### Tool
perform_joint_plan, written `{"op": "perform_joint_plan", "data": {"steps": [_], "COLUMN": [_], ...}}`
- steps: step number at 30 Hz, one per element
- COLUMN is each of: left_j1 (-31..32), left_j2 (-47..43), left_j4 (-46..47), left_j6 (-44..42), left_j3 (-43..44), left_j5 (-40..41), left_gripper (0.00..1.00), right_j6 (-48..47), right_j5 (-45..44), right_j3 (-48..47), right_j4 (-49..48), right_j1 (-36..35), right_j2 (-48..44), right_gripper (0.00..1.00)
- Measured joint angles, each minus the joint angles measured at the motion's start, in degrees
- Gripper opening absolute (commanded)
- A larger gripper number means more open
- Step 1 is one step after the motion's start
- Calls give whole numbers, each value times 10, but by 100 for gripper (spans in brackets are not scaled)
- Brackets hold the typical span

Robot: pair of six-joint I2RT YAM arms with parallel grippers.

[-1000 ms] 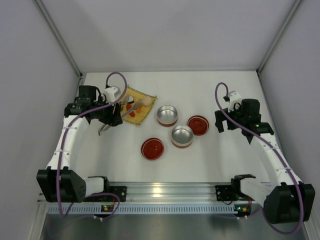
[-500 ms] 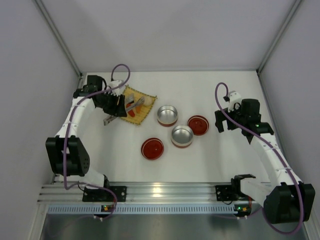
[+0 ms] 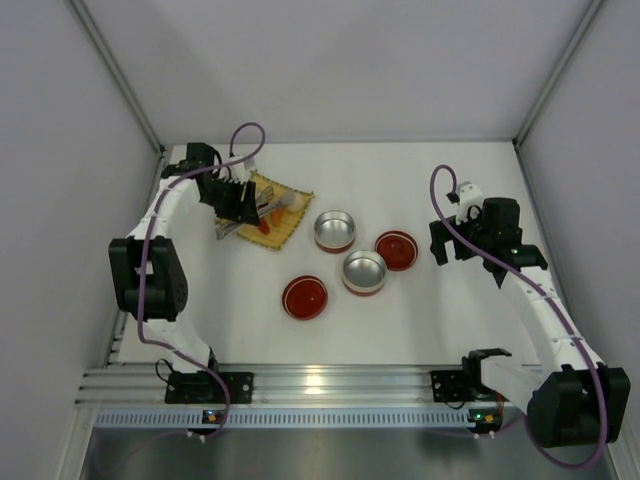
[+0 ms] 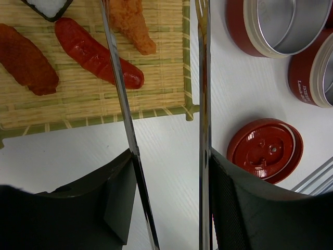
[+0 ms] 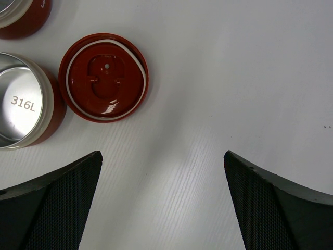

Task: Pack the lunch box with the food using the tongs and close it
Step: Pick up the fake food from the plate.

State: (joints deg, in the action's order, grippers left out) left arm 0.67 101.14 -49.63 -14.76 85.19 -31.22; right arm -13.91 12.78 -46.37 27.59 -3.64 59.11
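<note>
My left gripper (image 4: 169, 177) is part open, holding the tongs (image 4: 118, 83), one silver arm against each finger, and the arms stand spread apart. The tongs reach out over the yellow mat (image 4: 104, 91). On the mat lies the food: a red elongated piece (image 4: 83, 44) under the left tong arm, an orange piece (image 4: 136, 26), a dark red piece (image 4: 23, 60) and a white-and-dark piece (image 4: 49, 6). The tong tips run off the top edge. In the top view the left gripper (image 3: 240, 205) is at the mat's left edge. My right gripper (image 5: 162, 156) hangs open over bare table.
Two open round lunch box tins (image 3: 335, 230) (image 3: 364, 272) stand right of the mat (image 3: 285, 228). One red lid (image 3: 397, 250) lies beside them and another (image 3: 304, 297) lies nearer the front. The right gripper (image 3: 445, 245) is just right of the lid (image 5: 104, 77).
The left arm has swung back and to the right, carrying the tongs a little farther over the food. The right arm has not moved.
</note>
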Motion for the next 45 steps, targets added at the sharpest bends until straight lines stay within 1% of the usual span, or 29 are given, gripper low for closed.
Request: {"op": "perform_joint_plan", "data": {"steps": [10,17,28,30,34,36,38,43,45], "left_j1": [18,37,48,51,55,55,57,57,57], "left_j2": [58,78,83,83,83,83,83,81,74], "left_j4": [6,6,6,6,6,6,6,5,4], "left_j6": [13,18,21,21,21,20,20,21,21], "left_j3": [49,55,55,55,55,55,55,56,56], "left_j5": [-7,-4,31,37,44,47,50,52,54], "left_gripper": [57,57,56,53,43,39,36,33,28], "right_j6": [0,0,0,0,0,0,0,0,0], "right_j5": [0,-1,-1,0,-1,-1,0,0,-1], "right_j3": [0,0,0,0,0,0,0,0,0], "right_j4": [0,0,0,0,0,0,0,0,0], "right_j1": [0,0,0,0,0,0,0,0,0], "right_j2": [3,3,3,3,3,3,3,3,3], "right_gripper": [99,99,99,99,99,99,99,99,99]}}
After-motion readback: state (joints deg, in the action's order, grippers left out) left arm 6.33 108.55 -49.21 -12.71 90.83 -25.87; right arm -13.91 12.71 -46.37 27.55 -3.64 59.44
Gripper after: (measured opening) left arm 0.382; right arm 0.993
